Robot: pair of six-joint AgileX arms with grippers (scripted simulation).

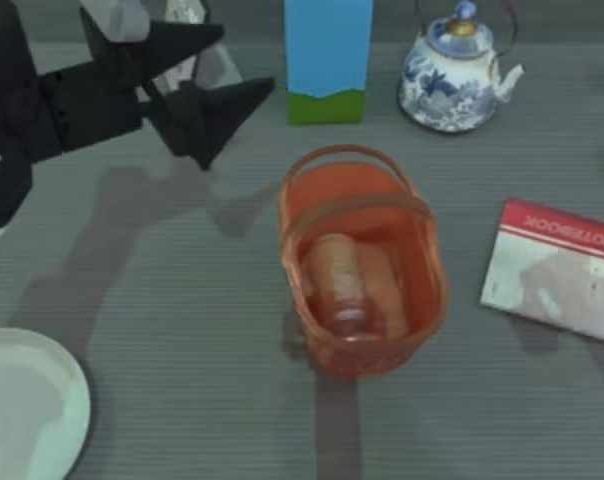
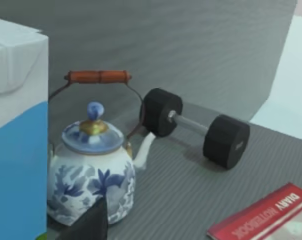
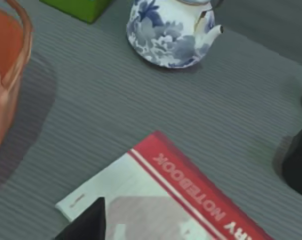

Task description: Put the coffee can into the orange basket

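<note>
Look in the orange basket [image 1: 422,300] at the table's middle: your coffee can [image 1: 339,282] lies on its side inside, under the arched handle, beside what seems to be a second pale shape I can't identify. Your left gripper [image 1: 244,68] hangs at far left, fingers spread and holding nothing, well apart from the basket. The blue carton [image 1: 327,55] and teapot [image 1: 449,75] stand behind; a red notebook [image 1: 557,268] lies right. Of your right gripper only a dark tip shows, so its grip I can't tell.
</note>
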